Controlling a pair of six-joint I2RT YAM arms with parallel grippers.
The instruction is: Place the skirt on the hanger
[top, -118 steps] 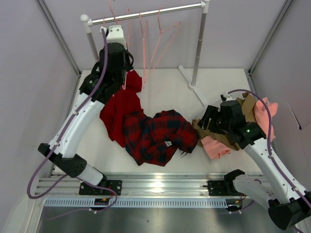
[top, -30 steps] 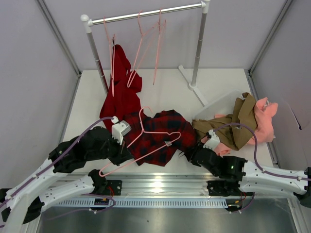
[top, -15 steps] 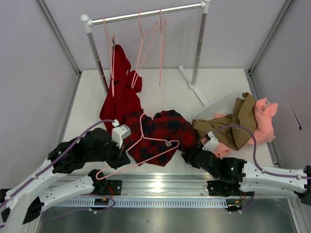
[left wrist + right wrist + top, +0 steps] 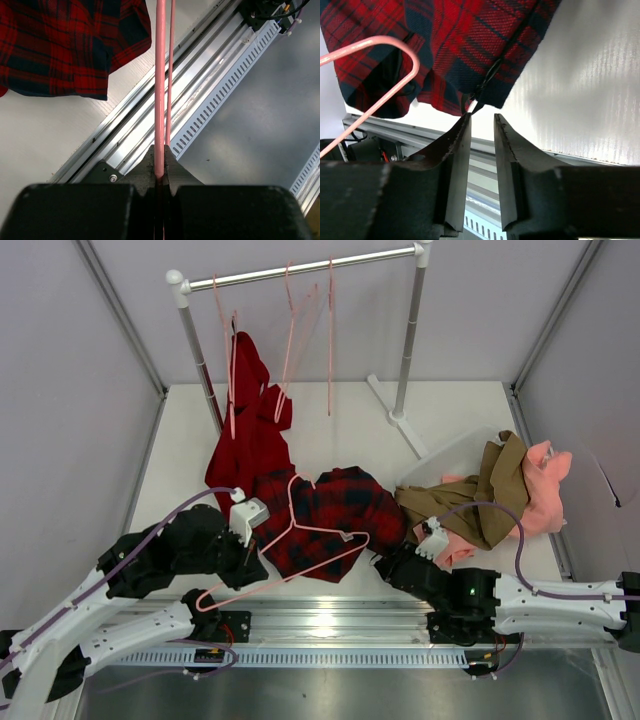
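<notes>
The red and navy plaid skirt (image 4: 340,502) lies crumpled on the white table. It also shows in the left wrist view (image 4: 60,45) and the right wrist view (image 4: 470,50). My left gripper (image 4: 250,548) is shut on a sloping upper arm of a pale-pink hanger (image 4: 312,532), which lies tilted over the skirt's near part. The arm runs out from between the pads (image 4: 161,150). My right gripper (image 4: 386,560) is low at the skirt's near right edge. It is open with a narrow gap (image 4: 482,117), its tips just short of a dark loop at the hem. The hanger's rounded corner (image 4: 380,45) is beside it.
A clothes rack (image 4: 300,268) stands at the back with several pink hangers (image 4: 290,330) on it. A plain red garment (image 4: 245,440) hangs from the rack down to the table. Tan and pink clothes (image 4: 510,490) are piled at the right. A metal rail (image 4: 330,620) runs along the near edge.
My left arm has come down from the rack with a hanger and laid it over the skirt. My right gripper left the tan clothes and moved to the skirt's near edge.
</notes>
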